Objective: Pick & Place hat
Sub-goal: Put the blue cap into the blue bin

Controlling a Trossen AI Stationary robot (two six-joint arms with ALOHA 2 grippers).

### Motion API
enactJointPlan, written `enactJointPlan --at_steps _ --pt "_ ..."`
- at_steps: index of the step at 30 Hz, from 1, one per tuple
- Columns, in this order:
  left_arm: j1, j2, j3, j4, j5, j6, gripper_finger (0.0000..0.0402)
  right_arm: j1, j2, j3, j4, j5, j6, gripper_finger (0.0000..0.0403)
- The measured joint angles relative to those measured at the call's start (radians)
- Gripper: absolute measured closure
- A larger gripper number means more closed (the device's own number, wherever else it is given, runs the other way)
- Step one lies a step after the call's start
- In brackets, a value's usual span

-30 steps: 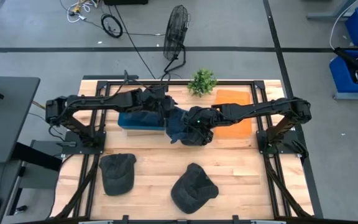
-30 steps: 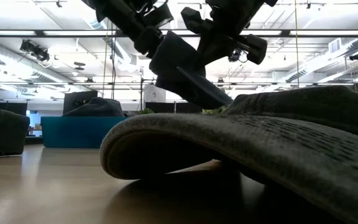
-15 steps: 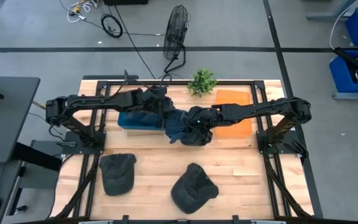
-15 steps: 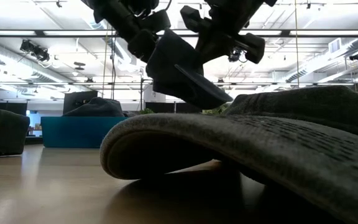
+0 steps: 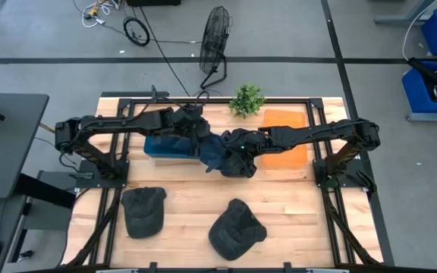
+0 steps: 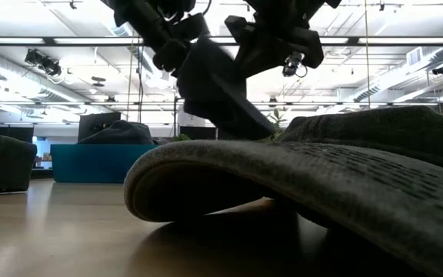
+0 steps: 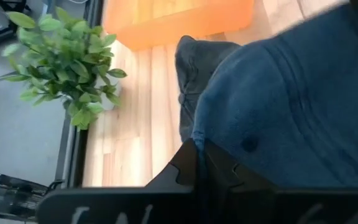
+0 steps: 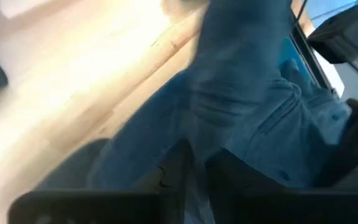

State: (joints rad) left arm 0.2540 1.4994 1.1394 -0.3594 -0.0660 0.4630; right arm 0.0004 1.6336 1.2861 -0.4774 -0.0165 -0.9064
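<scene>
A blue hat [image 5: 217,156] hangs in the air above the middle of the table, between my two grippers. My left gripper [image 5: 201,142] comes at it from the table's left and is shut on it [image 7: 197,163]. My right gripper [image 5: 236,152] stands at the hat's right side. Its fingers are a little apart, with blue cloth [image 8: 241,106] in the gap. In the low view the hat [image 6: 214,96] slants down from both grippers, its brim lowest. My left gripper pinches the blue hat's crown at its edge [image 7: 211,144] between its two shut fingers, coming slantwise down from the table's left. The hat hangs clear of the table. My right gripper has cloth between its parted fingers [image 8: 176,168]; I cannot tell whether they touch it.
Two dark hats lie on the near half of the table, one at the left [image 5: 143,211] and one in the middle [image 5: 236,230]. A blue box [image 5: 165,147] and an orange box [image 5: 287,133] stand at the back. A small plant [image 5: 246,99] is at the far edge.
The blue hat has shifted a little toward the table's left and hangs steeper, with its brim pointing further down. Both grippers have stayed close to it, high above the table's middle.
</scene>
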Motion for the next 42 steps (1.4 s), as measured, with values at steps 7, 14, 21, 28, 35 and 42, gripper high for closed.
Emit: enactJointPlan --at_steps 7,14,21,28,35,42 --pt "0.002 -0.023 0.133 -0.214 -0.158 0.112 0.0394 0.001 0.000 0.000 0.001 -0.001 0.063 0.0281" --pt "0.036 -0.023 0.284 -0.494 -0.206 0.211 0.0395 0.001 0.000 0.000 0.003 0.008 0.148 0.0260" --pt "0.112 -0.023 0.429 -0.826 -0.199 0.338 0.0395 0.001 0.000 0.000 -0.022 0.008 0.224 0.0259" --pt "0.226 -0.021 0.429 -0.958 0.024 0.410 0.0395 0.001 0.000 0.000 -0.036 0.008 0.252 0.0259" --pt "0.244 -0.016 0.482 -0.923 0.003 0.544 0.0395 0.001 0.000 0.000 -0.037 0.008 0.258 0.0259" --pt "0.226 -0.017 0.579 -0.976 0.030 0.494 0.0395 0.001 0.000 0.000 -0.037 0.008 0.271 0.0259"
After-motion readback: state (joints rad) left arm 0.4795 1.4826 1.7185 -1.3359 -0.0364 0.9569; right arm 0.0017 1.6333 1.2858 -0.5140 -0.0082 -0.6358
